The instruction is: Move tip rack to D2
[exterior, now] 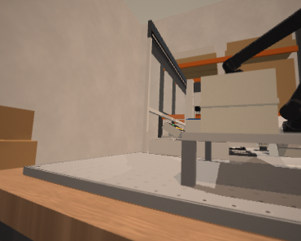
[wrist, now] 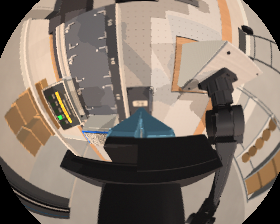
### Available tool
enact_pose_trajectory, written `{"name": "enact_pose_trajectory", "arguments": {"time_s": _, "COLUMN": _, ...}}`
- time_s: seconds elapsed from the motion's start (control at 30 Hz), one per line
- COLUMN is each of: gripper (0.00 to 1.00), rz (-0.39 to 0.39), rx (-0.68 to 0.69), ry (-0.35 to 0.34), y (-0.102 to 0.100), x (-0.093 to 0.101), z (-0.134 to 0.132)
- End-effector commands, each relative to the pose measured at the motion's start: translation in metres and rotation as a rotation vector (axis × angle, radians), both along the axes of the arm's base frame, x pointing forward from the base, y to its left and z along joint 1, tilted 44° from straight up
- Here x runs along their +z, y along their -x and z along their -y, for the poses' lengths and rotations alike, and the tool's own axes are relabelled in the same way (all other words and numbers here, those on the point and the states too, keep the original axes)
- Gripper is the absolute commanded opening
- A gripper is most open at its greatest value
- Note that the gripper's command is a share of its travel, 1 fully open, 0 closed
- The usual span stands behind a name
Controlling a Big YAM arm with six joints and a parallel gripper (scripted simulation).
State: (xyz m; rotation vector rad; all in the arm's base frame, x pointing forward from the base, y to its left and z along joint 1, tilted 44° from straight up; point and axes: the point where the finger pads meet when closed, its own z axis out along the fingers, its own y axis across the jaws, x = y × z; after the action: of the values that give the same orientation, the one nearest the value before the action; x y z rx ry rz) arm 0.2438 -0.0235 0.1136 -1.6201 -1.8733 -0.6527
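In the wrist view my gripper (wrist: 141,111) is shut, its blue fingers pressed together with nothing between them, high above the deck. The grey deck plate with its row of bracketed positions (wrist: 91,56) lies below to the left, and the positions in view look empty, except the one holding the blue-edged tip rack. In the exterior view the shelf (exterior: 242,140) is a grey platform on legs. It carries two pale covered boxes stacked one on the other (exterior: 238,102). I cannot read their labels or see their contents. My black arm (exterior: 267,41) reaches over and behind them; the gripper is hidden in this view.
A small panel with a green light and a yellow bar (wrist: 60,106) sits left of the deck. A blue-edged item (wrist: 94,132) shows partly under my fingers. My arm's links (wrist: 224,110) fill the right side.
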Motion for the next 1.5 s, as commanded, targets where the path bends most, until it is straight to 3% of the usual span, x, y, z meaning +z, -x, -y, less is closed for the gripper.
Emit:
{"name": "enact_pose_trajectory", "arguments": {"time_s": 0.0, "gripper": 0.00, "rz": 0.079, "rx": 0.004, "ry": 0.033, "y": -0.023, "x": -0.001, "z": 0.028}}
{"name": "enact_pose_trajectory", "arguments": {"time_s": 0.07, "gripper": 0.00, "rz": 0.061, "rx": 0.004, "ry": 0.022, "y": -0.016, "x": -0.012, "z": 0.031}}
{"name": "enact_pose_trajectory", "arguments": {"time_s": 0.13, "gripper": 0.00, "rz": 0.078, "rx": 0.004, "ry": 0.035, "y": -0.025, "x": -0.015, "z": 0.043}}
{"name": "enact_pose_trajectory", "arguments": {"time_s": 0.4, "gripper": 0.00, "rz": 0.077, "rx": 0.004, "ry": 0.038, "y": -0.028, "x": -0.038, "z": 0.066}}
{"name": "enact_pose_trajectory", "arguments": {"time_s": 0.43, "gripper": 0.00, "rz": 0.034, "rx": 0.003, "ry": 0.006, "y": -0.009, "x": -0.050, "z": 0.056}}
{"name": "enact_pose_trajectory", "arguments": {"time_s": 0.5, "gripper": 0.00, "rz": 0.077, "rx": 0.003, "ry": 0.039, "y": -0.030, "x": -0.049, "z": 0.078}}
{"name": "enact_pose_trajectory", "arguments": {"time_s": 0.9, "gripper": 0.00, "rz": 0.074, "rx": 0.003, "ry": 0.044, "y": -0.035, "x": -0.092, "z": 0.123}}
{"name": "enact_pose_trajectory", "arguments": {"time_s": 1.0, "gripper": 0.00, "rz": 0.054, "rx": 0.004, "ry": 0.026, "y": -0.026, "x": -0.100, "z": 0.119}}
{"name": "enact_pose_trajectory", "arguments": {"time_s": 1.03, "gripper": 0.00, "rz": 0.073, "rx": 0.003, "ry": 0.044, "y": -0.036, "x": -0.100, "z": 0.131}}
{"name": "enact_pose_trajectory", "arguments": {"time_s": 1.47, "gripper": 0.00, "rz": 0.071, "rx": 0.003, "ry": 0.048, "y": -0.041, "x": -0.147, "z": 0.179}}
